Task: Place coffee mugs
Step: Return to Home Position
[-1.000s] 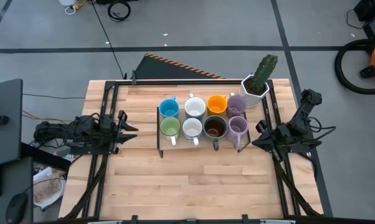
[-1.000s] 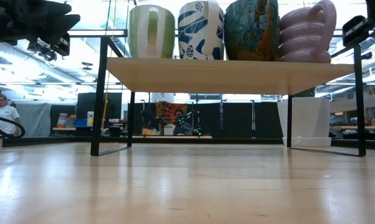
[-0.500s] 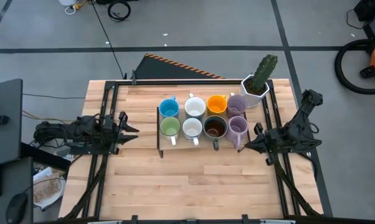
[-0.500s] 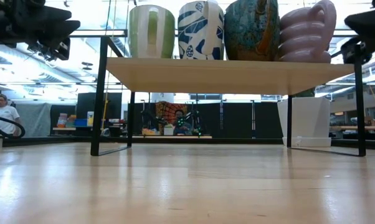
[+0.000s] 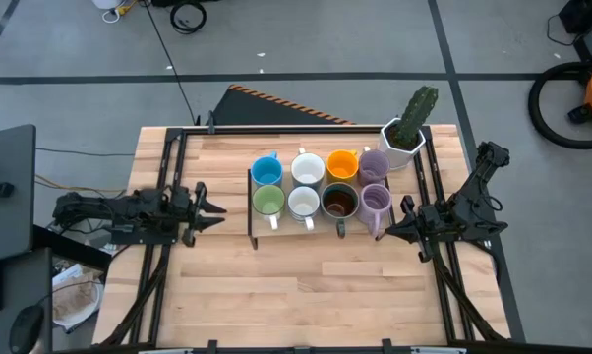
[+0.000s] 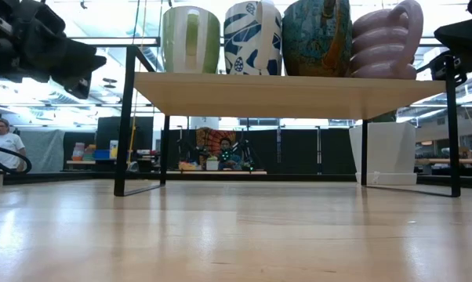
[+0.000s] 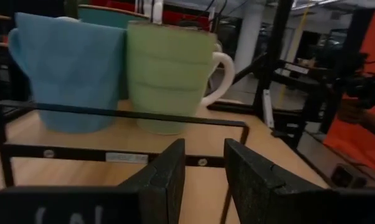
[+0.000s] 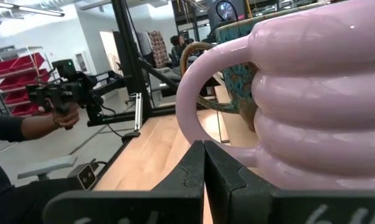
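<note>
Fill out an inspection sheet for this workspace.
Surface: light wooden tabletop, no spills seen.
Job's things: eight round handled mugs on the black-framed wooden shelf; far row blue, white, orange, lilac; near row green, white, dark brown, lilac.
Clutter: white hexagonal cactus pot by the shelf's far right corner.
End effectors: left end effector open, right end effector shut, both empty, flanking the shelf.
Cables: black cables on the floor beyond the table.
Surroundings: grey floor; person far off in the low view.

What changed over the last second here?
The left claw, open and empty, sank a little and edged toward the shelf. The right claw, shut and empty, sank and turned a little, then stopped. Nothing gripped or released. All eight mugs stayed put.
</note>
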